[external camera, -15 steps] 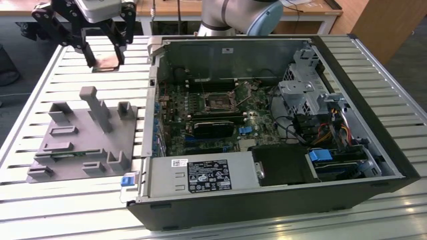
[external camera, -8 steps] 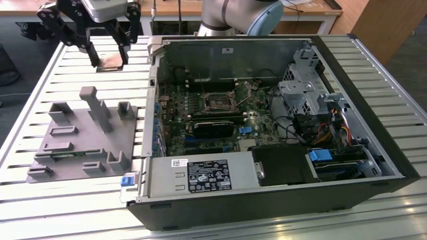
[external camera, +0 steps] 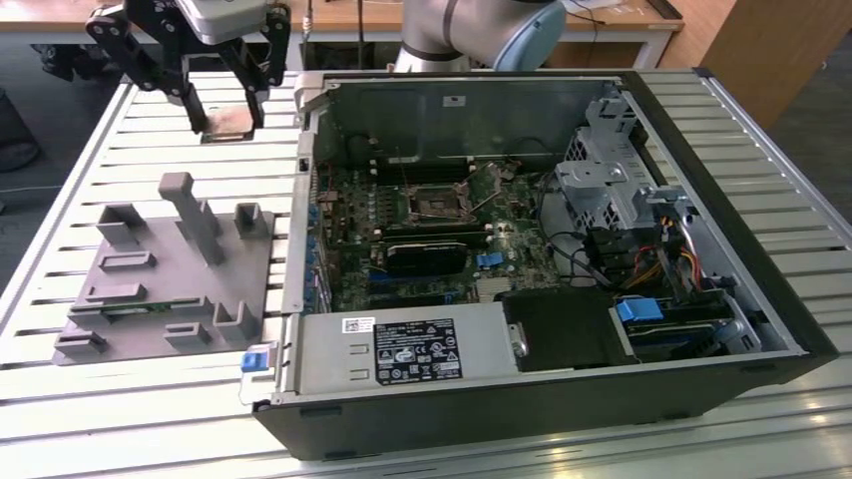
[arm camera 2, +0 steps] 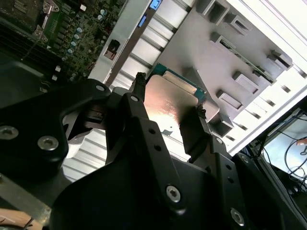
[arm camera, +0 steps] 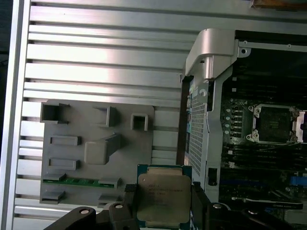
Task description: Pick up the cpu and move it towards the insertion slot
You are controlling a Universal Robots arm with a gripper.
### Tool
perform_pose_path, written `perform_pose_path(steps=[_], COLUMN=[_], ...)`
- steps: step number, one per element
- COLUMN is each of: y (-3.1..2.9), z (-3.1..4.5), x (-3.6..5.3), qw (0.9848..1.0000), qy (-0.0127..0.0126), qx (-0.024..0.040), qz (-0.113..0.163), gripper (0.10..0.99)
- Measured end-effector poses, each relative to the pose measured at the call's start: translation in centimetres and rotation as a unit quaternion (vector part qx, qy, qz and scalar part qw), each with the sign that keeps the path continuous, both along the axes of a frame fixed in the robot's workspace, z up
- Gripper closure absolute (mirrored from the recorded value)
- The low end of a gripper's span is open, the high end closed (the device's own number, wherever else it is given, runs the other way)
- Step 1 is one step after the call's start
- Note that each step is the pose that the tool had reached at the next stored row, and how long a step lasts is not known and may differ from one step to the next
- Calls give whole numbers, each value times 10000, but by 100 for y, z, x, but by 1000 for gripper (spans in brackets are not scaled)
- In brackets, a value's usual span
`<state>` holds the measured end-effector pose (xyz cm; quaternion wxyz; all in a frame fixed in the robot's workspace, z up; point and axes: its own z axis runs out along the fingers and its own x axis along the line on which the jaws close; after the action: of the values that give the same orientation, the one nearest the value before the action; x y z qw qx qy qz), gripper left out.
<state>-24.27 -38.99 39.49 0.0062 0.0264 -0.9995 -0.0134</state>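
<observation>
Gripper point(arm camera: 164, 191) pinches the cpu point(arm camera: 163, 197) by opposite edges, raised above the grey fixture point(arm camera: 96, 148). Insertion slot point(arm camera: 273, 123) lies well apart, inside the open computer case point(external camera: 745, 249).

A: Where does the gripper point(external camera: 223, 115) stand?

B: In the upper left of the exterior view, above the slatted table point(external camera: 147, 130), with the cpu point(external camera: 229, 126) between its fingers. The fixture block point(external camera: 167, 274) lies lower in the frame, at the left.

A: And the computer case point(external camera: 560, 259)?

B: It lies on the table at the exterior view's right of the fixture block. The insertion slot point(external camera: 437, 200) sits inside it, on the board, near the frame's centre, well apart from the cpu.
</observation>
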Motion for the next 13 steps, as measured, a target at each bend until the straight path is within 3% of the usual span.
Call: perform_pose_path(steps=[13], y=[8], z=[0], x=[171], qw=[10000], qy=[9], qx=[0], qz=[0], gripper=[545])
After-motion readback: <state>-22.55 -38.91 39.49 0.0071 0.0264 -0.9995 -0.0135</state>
